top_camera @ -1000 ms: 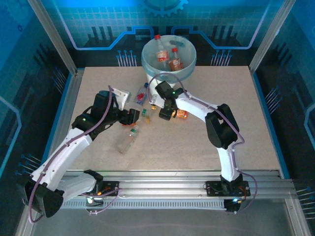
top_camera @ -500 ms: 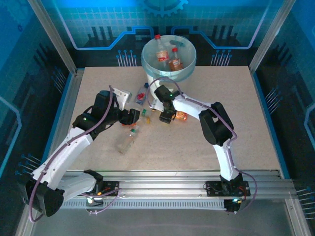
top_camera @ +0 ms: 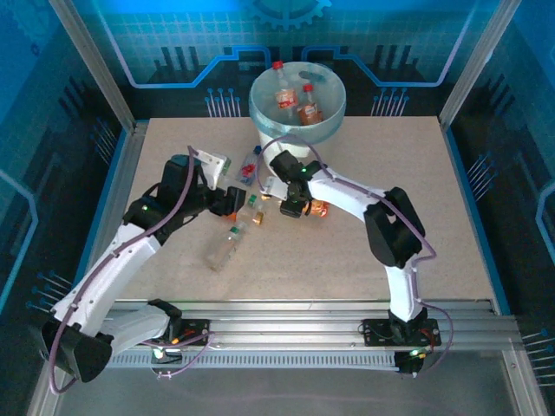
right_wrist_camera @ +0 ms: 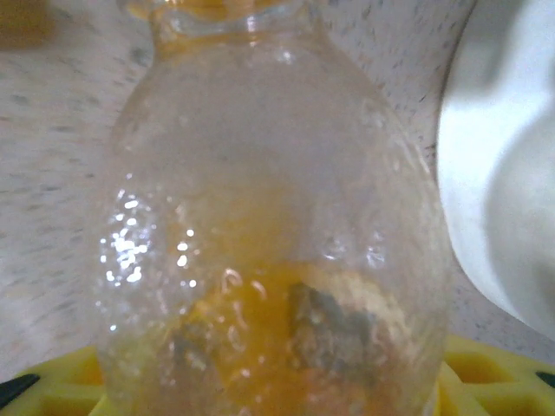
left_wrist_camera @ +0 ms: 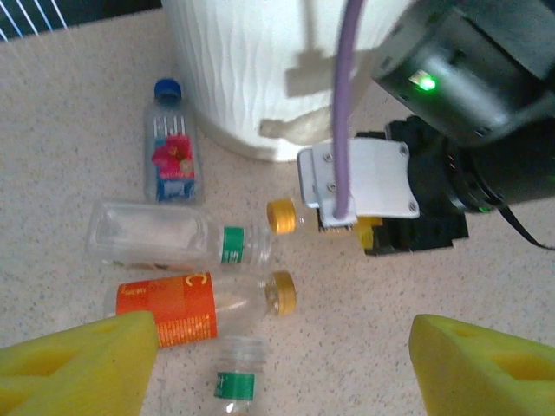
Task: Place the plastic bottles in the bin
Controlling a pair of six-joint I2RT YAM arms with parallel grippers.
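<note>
The bin (top_camera: 263, 111) stands at the back of the table with two red-labelled bottles (top_camera: 296, 101) inside; its white wall (left_wrist_camera: 251, 69) rises just beyond the loose bottles. My right gripper (top_camera: 296, 206) is shut on a clear bottle with orange in it (right_wrist_camera: 273, 199), lying at the bin's foot (top_camera: 320, 206). My left gripper (left_wrist_camera: 282, 364) hangs open over several lying bottles: an orange-labelled one (left_wrist_camera: 186, 305), a clear green-banded one (left_wrist_camera: 173, 241), a capless one (left_wrist_camera: 236, 374) and a blue-capped one (left_wrist_camera: 171, 143).
Another clear bottle (top_camera: 224, 248) lies alone nearer the front. The right arm's wrist and purple cable (left_wrist_camera: 347, 130) cross close in front of my left gripper. The bin wall (right_wrist_camera: 512, 173) stands right beside the gripped bottle. Metal rails edge the table.
The right gripper's jaws have closed in on the orange bottle. The left arm has shifted slightly, and the small bottles beside it have moved a little.
</note>
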